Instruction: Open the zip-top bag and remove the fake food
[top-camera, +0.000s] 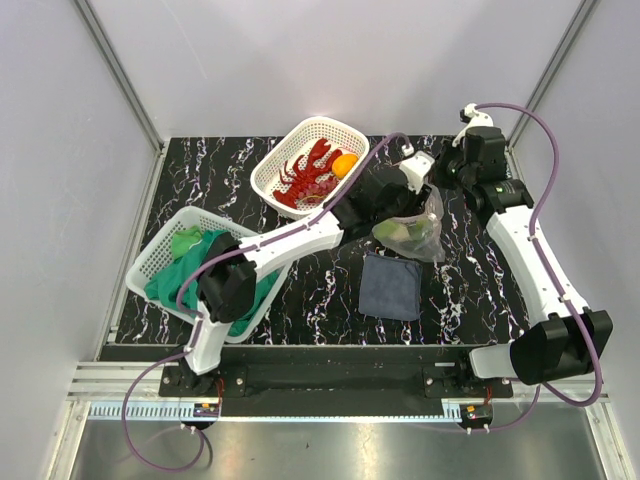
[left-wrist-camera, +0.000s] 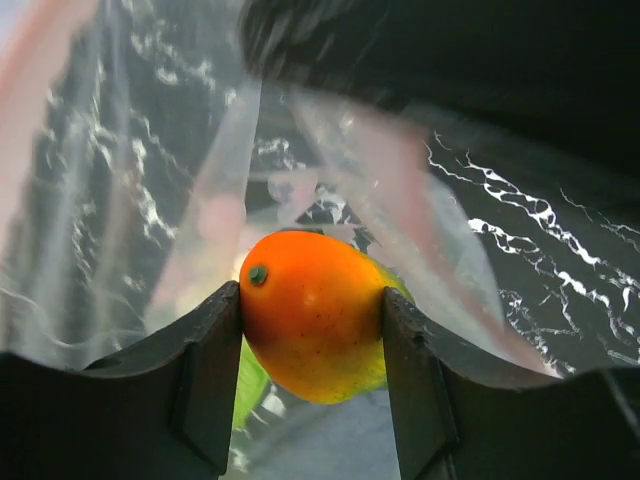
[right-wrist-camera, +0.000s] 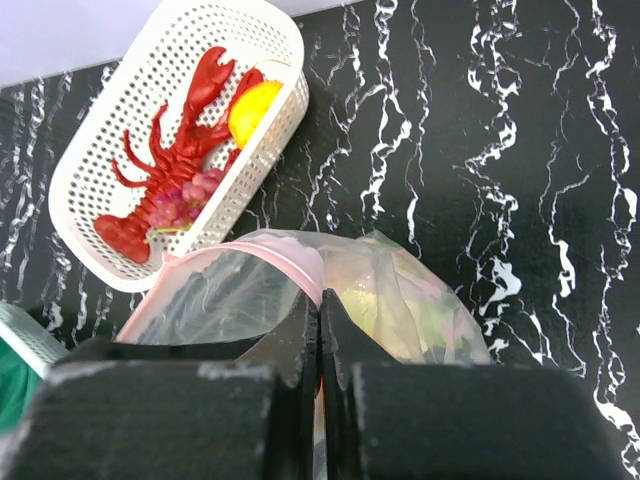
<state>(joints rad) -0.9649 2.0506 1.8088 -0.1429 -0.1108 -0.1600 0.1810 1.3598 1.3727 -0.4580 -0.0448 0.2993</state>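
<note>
Zip-top bag (top-camera: 412, 230): mid-table, just behind the dark cloth (top-camera: 390, 285), green pieces inside.
White basket (top-camera: 268, 172): near the bag, holding the lobster (top-camera: 305, 172).
Right gripper (right-wrist-camera: 319, 312): pinched flat on the pink zip rim. It's a thin hold that could slip and let the mouth sag.
Left gripper (left-wrist-camera: 312, 300): inside the bag, clamped on the orange fruit (left-wrist-camera: 310, 345).
Orange fruit: smooth and round, so it might squirt out, or snag plastic.

The right gripper (right-wrist-camera: 319, 305), jaws pressed together, pinches the pink zip edge of the zip-top bag (right-wrist-camera: 230, 290); beyond it, a white basket (right-wrist-camera: 285, 40) on the black marbled table (right-wrist-camera: 500, 150) contains a red lobster (right-wrist-camera: 170, 165) and a yellow-orange fruit (right-wrist-camera: 255, 105).
</note>
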